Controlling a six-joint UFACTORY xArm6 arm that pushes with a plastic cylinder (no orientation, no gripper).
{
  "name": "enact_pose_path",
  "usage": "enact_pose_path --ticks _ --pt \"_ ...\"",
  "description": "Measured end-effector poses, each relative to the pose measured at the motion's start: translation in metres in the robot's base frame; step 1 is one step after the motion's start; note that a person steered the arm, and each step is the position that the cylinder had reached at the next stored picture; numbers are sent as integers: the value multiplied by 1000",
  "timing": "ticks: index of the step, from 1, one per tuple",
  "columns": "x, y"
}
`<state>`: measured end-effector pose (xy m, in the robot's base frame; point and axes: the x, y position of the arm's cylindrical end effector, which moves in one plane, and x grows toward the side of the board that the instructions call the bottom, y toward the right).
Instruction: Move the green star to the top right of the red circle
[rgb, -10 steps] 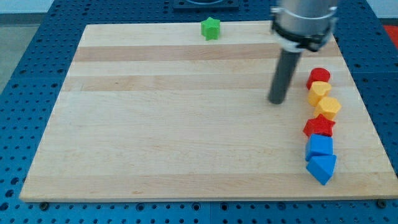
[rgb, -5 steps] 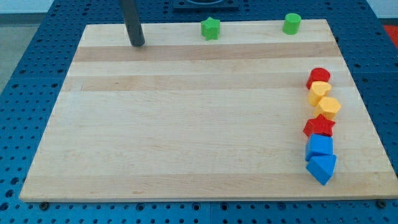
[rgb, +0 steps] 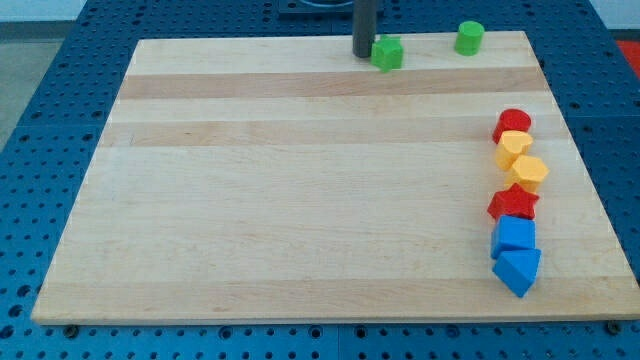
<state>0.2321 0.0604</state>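
Note:
The green star (rgb: 388, 53) lies near the view's top edge of the wooden board (rgb: 300, 200), right of centre. My tip (rgb: 363, 54) touches the star's left side. The red circle (rgb: 513, 124) sits at the view's right, at the top of a column of blocks, well to the right of and below the star.
A green cylinder (rgb: 469, 38) stands right of the star near the board's top edge. Below the red circle run a yellow heart-like block (rgb: 514, 146), a yellow hexagon (rgb: 529, 172), a red star (rgb: 513, 204), a blue cube (rgb: 515, 236) and a blue triangle (rgb: 517, 269).
My tip went from the board's right to its top left, then came right against the green star. The star has slid right, towards the green cylinder.

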Motion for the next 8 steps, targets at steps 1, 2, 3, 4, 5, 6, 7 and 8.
enact_pose_path --ticks 1,2,3,4,5,6,7,8 --pt "7 24" --pt "13 49" --pt "21 73" --pt "35 103" --pt "49 129" --pt "62 149" --pt "67 160" --pt "64 158"
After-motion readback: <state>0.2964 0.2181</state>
